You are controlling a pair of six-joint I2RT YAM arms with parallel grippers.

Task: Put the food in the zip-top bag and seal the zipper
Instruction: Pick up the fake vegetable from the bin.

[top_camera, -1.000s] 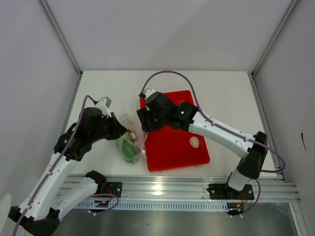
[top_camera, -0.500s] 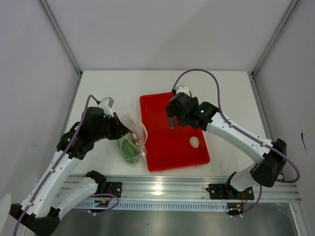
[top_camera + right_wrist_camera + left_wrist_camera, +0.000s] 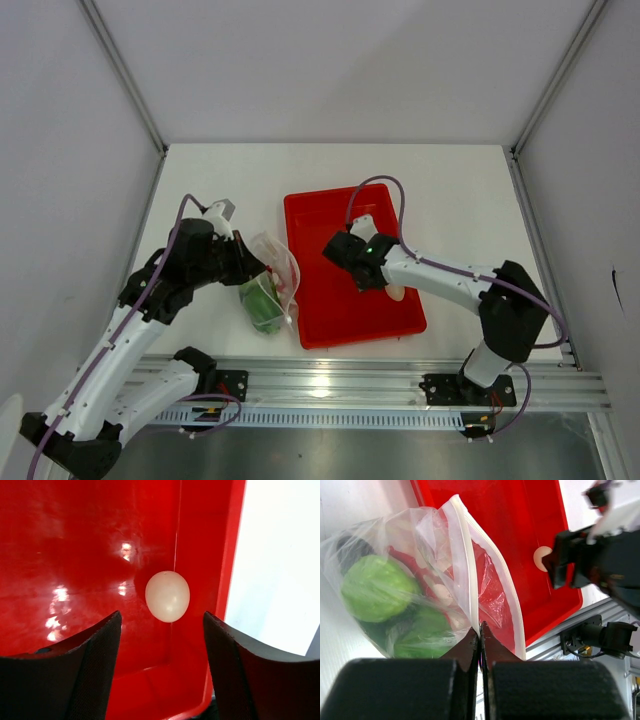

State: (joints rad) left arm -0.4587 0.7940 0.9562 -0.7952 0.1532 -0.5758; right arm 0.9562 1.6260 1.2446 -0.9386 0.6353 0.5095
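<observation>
- Our left claw (image 3: 480,630) is pressed together, pinching the mouth edge of the zip-top bag (image 3: 420,555) at its zipper (image 3: 467,565).
- The bag sits on the white desk (image 3: 220,180) just left of the red tray (image 3: 330,215), with its mouth side turned toward the tray. The mouth gapes, and the two strips stand apart.
- Through the clear plastic we see food already inside: a round green piece (image 3: 375,587), another green piece (image 3: 425,630) nearer the claw, and some red and pale pieces between them that we cannot name.
- Our right claw (image 3: 161,617) is spread wide and hangs over the near right part of the tray.
- The white egg-like piece (image 3: 167,596) lies in the tray close beside its right wall. It is in line with the gap between the fingers (image 3: 95,650), and neither finger touches it.
</observation>
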